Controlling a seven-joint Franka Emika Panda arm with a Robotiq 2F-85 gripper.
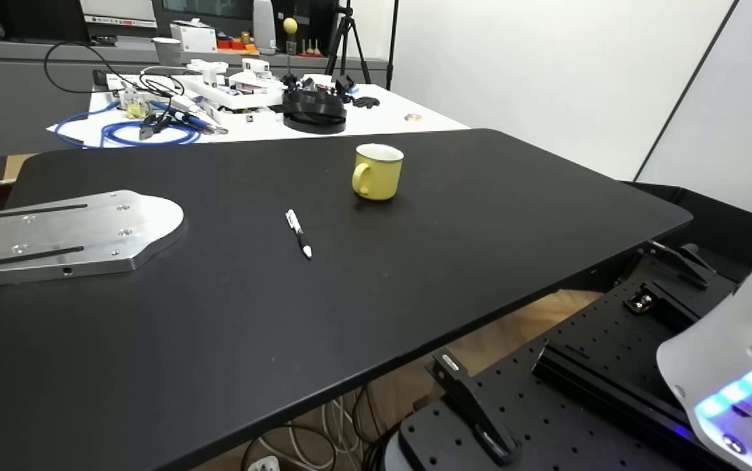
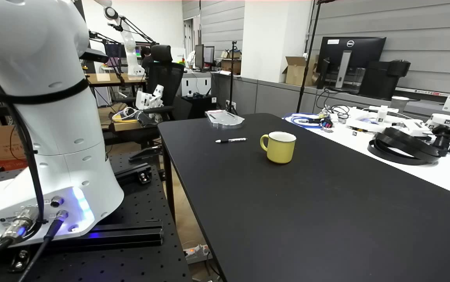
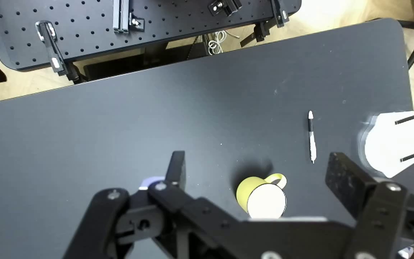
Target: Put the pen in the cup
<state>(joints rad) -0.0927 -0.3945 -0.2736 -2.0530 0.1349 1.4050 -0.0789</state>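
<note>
We see a slim white pen (image 3: 312, 137) with a black grip and a white tip lying flat on a black, round-cornered worktop (image 1: 363, 314). Near it, and apart from it, a squat yellow cup (image 1: 382, 180) stands upright; we make out its round, dark-edged rim, its white inside and its looped handle, which is on the side towards the pen. In the wrist view we find the pen between the cup and a flat, silver-coloured metal plate (image 3: 401, 140) with a rounded end and dark slots; the plate reaches past the worktop's edge.

The black jaws stand wide apart in the wrist view, and we see the cup in the gap between them, farther off.

In an exterior view we look at the smooth white robot arm (image 2: 72, 133), with a bright blue light strip (image 2: 83, 204) glowing at its foot. It stands on a flat black board (image 2: 131, 266) with rows of small holes, and a stretch of pale wooden floor (image 1: 520, 327) shows between that board and the worktop. Just beside another edge of the worktop we have a white worktop (image 1: 389, 124), carrying white parts (image 1: 239, 98) and a black, rounded object (image 1: 314, 108) whose nature we cannot tell. In an exterior view we also see an open brown cardboard box (image 2: 295, 74) and a black monitor (image 2: 366, 55), its back towards us.
</note>
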